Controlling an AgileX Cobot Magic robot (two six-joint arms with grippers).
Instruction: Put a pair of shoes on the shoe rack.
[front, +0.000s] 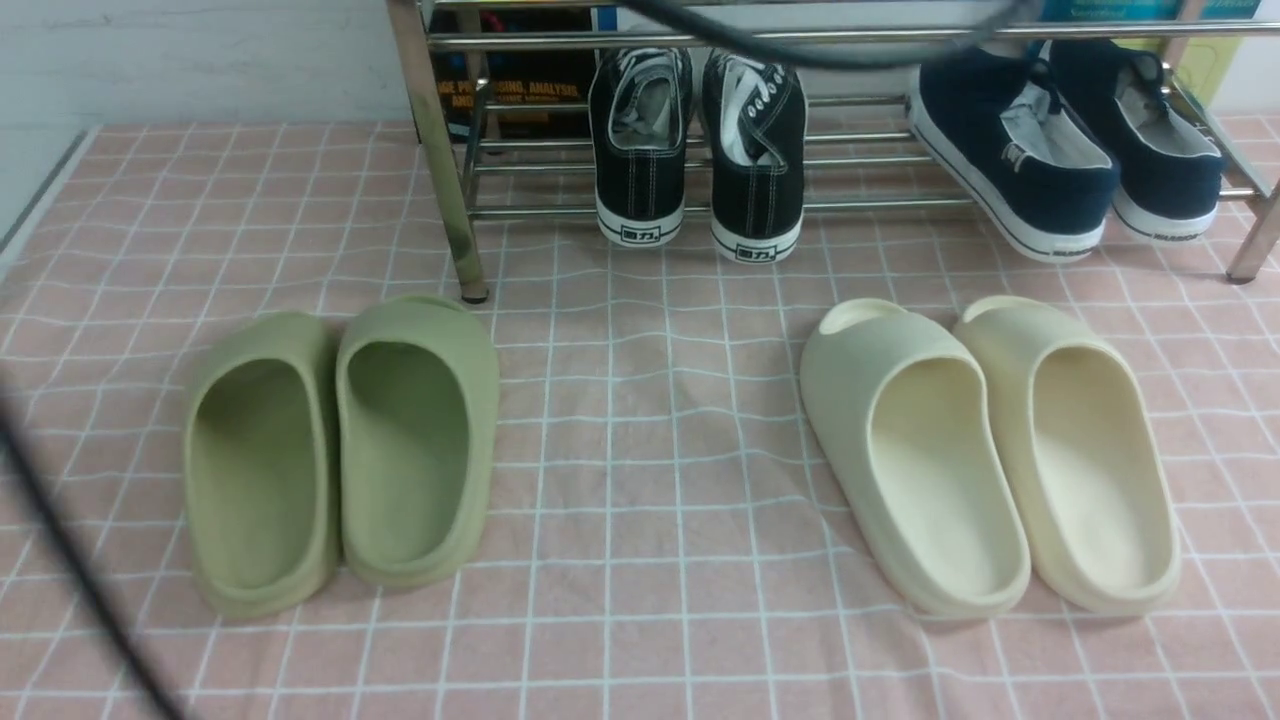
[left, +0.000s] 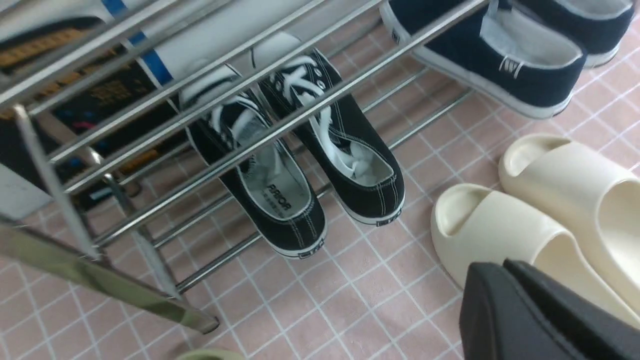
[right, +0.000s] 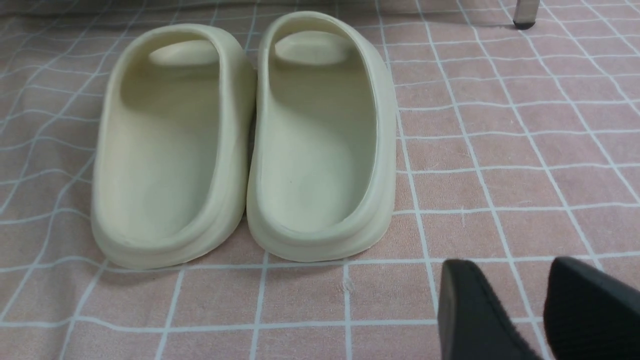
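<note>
Presently, near to far:

Right gripper (right: 542, 310): nearest item; fingers spread with bare cloth between them, holding nothing, low over the checked tablecloth (right: 500, 150) just short of the cream slides (right: 240, 140).

Left gripper (left: 515, 310): fingers pressed together, nothing between them; raised in front of the rack, looking down through its upper bars.

Green slides (front: 340, 450): on the cloth, front left, heels toward the robot; not task items.

Black sneakers (front: 697, 150): the pair stands side by side on the lower bars of the shoe rack (front: 440, 180), toes inward, heels just over the front bar. Judged placed.

Navy slip-ons (front: 1065, 140): same tier, further right, well apart from the sneakers.

Step in hand: judged a retreat from the rack. To do it well, the left arm should back straight out toward the robot, clear of the upper bars and the leg; neither arm should brush the sneaker heels, which look easy to tip off the front bar.

Left wrist view only: white laces, printed insoles, both soles resting across the bars, and the closed fingers.

Right wrist view only: the gap between the right fingers.

Front view only: the green slides in full, the rack's whole span; neither gripper appears there.
</note>
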